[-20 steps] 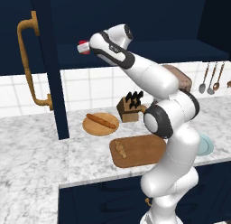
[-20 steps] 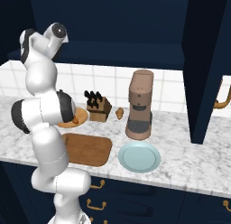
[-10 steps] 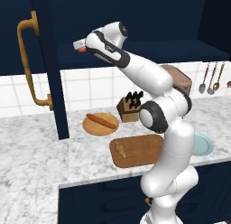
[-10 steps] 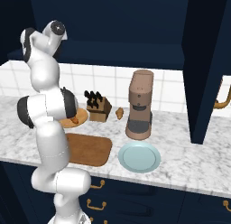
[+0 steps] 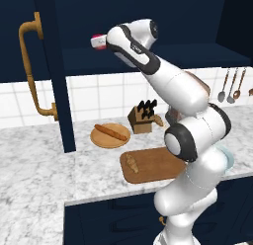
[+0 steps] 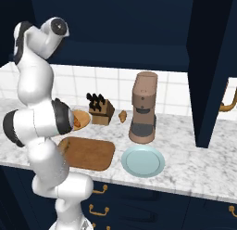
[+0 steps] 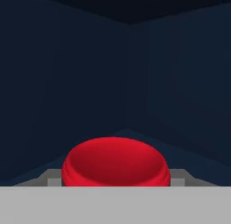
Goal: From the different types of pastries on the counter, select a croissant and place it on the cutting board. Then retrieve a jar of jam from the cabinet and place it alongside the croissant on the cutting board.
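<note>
The jar of jam (image 5: 97, 42), with a red top, sits up at the open cabinet's shelf, and my gripper (image 5: 104, 43) is shut on it. In the hand view the jar's red top (image 7: 115, 161) lies low between my gripper's (image 7: 115, 181) fingers, with the dark cabinet interior behind it. The croissant (image 5: 131, 162) lies on the left part of the cutting board (image 5: 158, 166), which also shows in the right base view as the cutting board (image 6: 90, 154) behind the arm. The counter (image 5: 44, 175) is veined marble.
The cabinet door (image 5: 53, 76) stands open to the left with its brass handle (image 5: 30, 66). A baguette (image 5: 110, 132) lies on a round wooden plate (image 5: 99, 139). Knife block (image 6: 101, 109), a small pastry (image 6: 122, 116), coffee machine (image 6: 143, 108) and blue plate (image 6: 143, 161) stand to the right.
The jaws have closed in around the jar. The hand with the jar has shifted slightly up and to the right at the shelf.
</note>
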